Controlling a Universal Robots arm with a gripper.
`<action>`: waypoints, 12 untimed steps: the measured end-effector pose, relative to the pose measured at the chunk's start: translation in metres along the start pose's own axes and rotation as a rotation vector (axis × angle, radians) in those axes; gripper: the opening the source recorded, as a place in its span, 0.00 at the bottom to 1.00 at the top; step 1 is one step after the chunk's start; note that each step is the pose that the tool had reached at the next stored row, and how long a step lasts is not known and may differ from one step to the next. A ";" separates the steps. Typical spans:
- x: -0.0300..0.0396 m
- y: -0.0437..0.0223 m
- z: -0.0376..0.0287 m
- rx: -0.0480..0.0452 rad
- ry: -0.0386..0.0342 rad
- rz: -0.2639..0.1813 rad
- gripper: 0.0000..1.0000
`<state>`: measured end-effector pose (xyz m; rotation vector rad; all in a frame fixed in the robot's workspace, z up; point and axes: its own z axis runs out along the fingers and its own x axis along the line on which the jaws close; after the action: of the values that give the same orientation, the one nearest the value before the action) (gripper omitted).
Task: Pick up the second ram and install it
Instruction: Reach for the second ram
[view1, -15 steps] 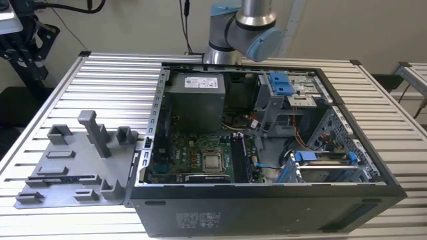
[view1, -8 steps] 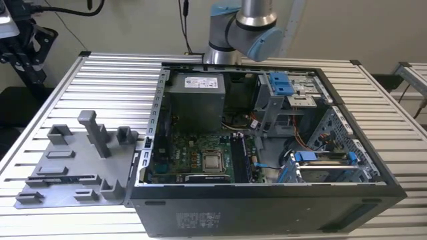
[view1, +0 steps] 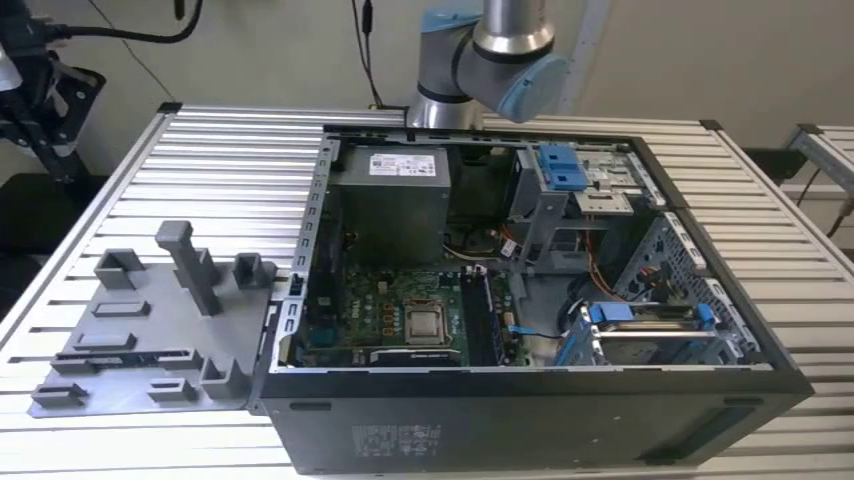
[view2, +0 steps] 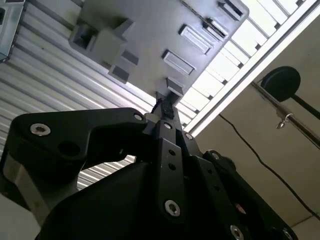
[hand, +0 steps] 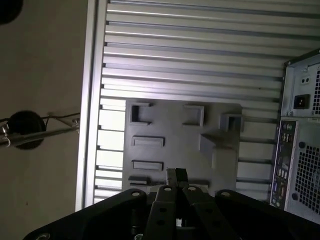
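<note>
Gripper (hand: 176, 176) (jaws together) above grey tray (hand: 170, 125)

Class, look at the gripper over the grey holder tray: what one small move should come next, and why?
Probably open the fingers. In both wrist views the gripper hangs above the grey holder tray, apart from it, with its fingers closed together and nothing between them, so it could grasp nothing as it stands.
</note>
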<state>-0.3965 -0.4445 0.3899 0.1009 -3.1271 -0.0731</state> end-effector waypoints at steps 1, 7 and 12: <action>0.0001 -0.0028 0.0001 0.0000 0.0000 0.000 0.11; 0.0013 -0.0209 0.0003 0.0001 0.0000 0.000 0.11; 0.0021 -0.0328 0.0004 0.0001 0.0000 0.000 0.11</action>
<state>-0.3965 -0.4773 0.3880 0.1010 -3.1272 -0.0731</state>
